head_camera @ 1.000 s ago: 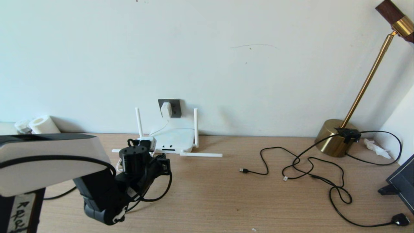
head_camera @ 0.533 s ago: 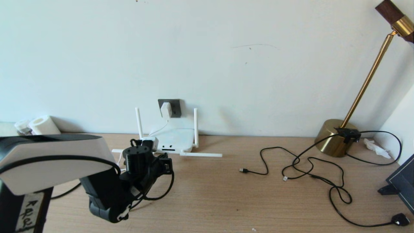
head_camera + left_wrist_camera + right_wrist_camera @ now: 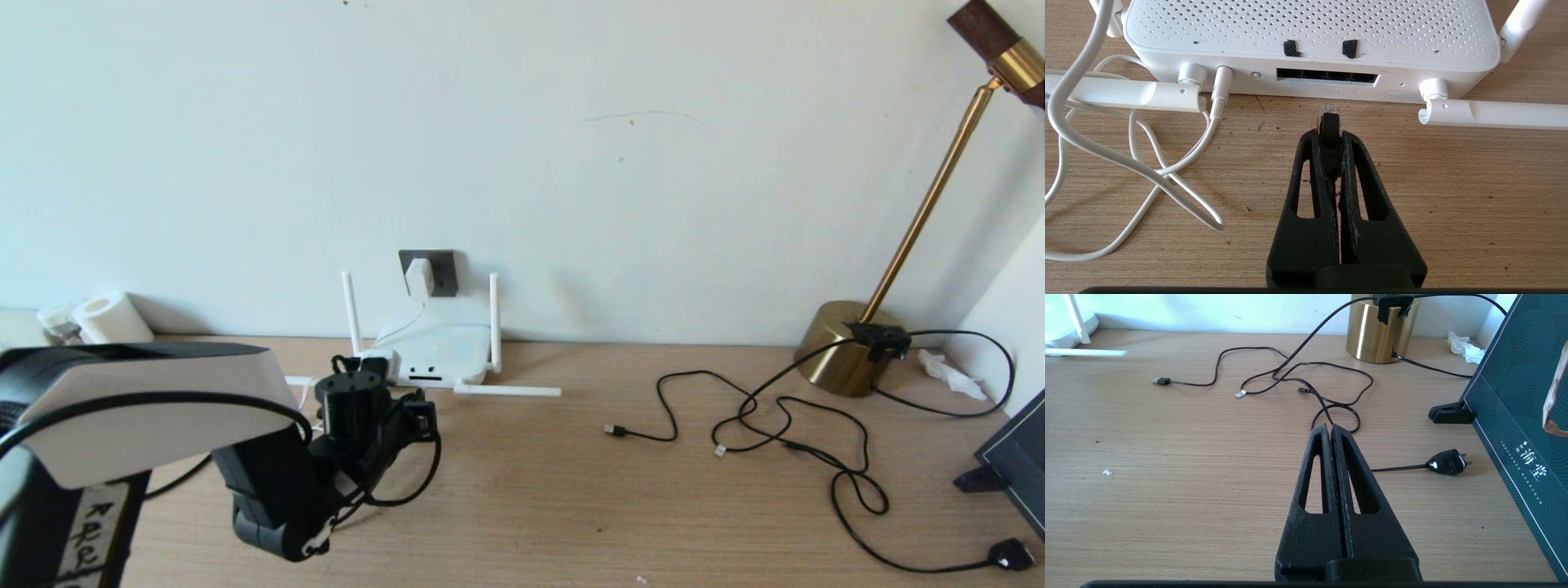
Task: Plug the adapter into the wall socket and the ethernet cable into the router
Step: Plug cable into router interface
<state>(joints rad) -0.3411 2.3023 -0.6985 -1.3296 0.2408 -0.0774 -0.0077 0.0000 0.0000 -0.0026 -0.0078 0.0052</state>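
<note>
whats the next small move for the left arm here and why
Probably a short, straight push forward. The left gripper is shut on the ethernet cable, whose clear plug tip sits just short of the router, roughly in line with its row of dark ports but not yet in. The adapter already sits in the wall socket. The right gripper is shut and parked apart.

1. The ethernet cable [image 3: 1329,122] shows only its plug; the rest lies behind the left gripper [image 3: 1328,134]
2. The router [image 3: 435,353] has its left front corner covered by that arm
3. The lamp [image 3: 927,204] has its head cut off at the corner
</note>
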